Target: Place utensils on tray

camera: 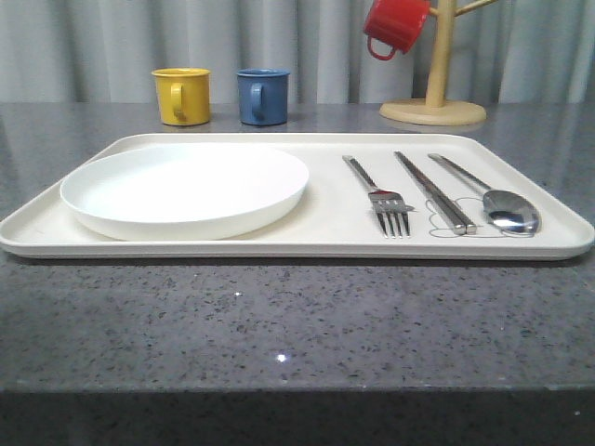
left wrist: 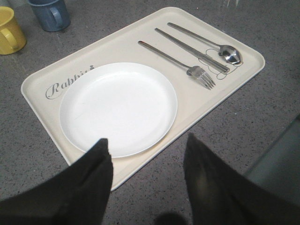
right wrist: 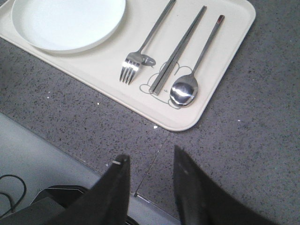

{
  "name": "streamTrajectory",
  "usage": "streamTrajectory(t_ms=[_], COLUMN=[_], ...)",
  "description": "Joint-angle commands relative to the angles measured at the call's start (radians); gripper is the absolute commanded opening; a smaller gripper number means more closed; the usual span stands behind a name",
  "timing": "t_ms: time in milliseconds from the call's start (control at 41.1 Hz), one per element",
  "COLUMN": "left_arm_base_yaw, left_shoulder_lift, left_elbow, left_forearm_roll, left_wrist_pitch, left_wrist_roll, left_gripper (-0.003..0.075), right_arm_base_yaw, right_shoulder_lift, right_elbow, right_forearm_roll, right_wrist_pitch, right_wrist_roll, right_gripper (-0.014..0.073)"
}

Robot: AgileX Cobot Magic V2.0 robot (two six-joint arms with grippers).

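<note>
The fork (camera: 386, 206), chopsticks (camera: 434, 190) and spoon (camera: 497, 202) lie side by side on the right part of the tray (camera: 279, 249), apart from one another, handles pointing away from the robot, with a white plate (camera: 186, 190) on the tray's left part. Both grippers hang above the grey counter (camera: 279, 316) near the tray's front edge, the left gripper (left wrist: 147, 164) spread and empty, the right gripper (right wrist: 150, 173) likewise spread and holding nothing. Behind the tray stand a yellow mug (camera: 181, 96) and a blue mug (camera: 262, 96), and a red mug (camera: 395, 25) hangs on a wooden stand (camera: 434, 98).
</note>
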Motion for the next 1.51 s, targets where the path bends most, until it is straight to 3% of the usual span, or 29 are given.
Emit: streamTrajectory(t_ms=[0, 195, 1192, 1314, 1484], left_arm_base_yaw=[-0.007, -0.007, -0.012, 0.065, 0.260], left_shoulder_lift=[-0.003, -0.003, -0.034, -0.134, -0.353], left_elbow=[-0.026, -0.026, -0.003, 0.067, 0.254], left_forearm_roll=[-0.004, -0.004, -0.023, -0.057, -0.039], left_wrist_pitch=[-0.069, -0.069, -0.085, -0.142, -0.312], left_wrist_roll=[-0.009, 0.011, 0.030, 0.030, 0.030], left_gripper=[0.0202, -0.0008, -0.0018, -0.0018, -0.0018], right_arm_base_yaw=[0.000, 0.000, 0.000, 0.000, 0.000], right_shoulder_lift=[-0.001, -0.001, -0.001, -0.001, -0.001], right_elbow=[-0.021, -0.021, -0.021, -0.021, -0.021], right_forearm_roll=[0.013, 0.020, 0.021, 0.020, 0.021], right_wrist_pitch=[-0.068, -0.071, -0.112, -0.112, -0.112], right_wrist_roll=[-0.012, -0.012, -0.012, -0.012, -0.012], right_gripper=[0.0179, -0.0078, -0.0069, -0.0069, -0.0069])
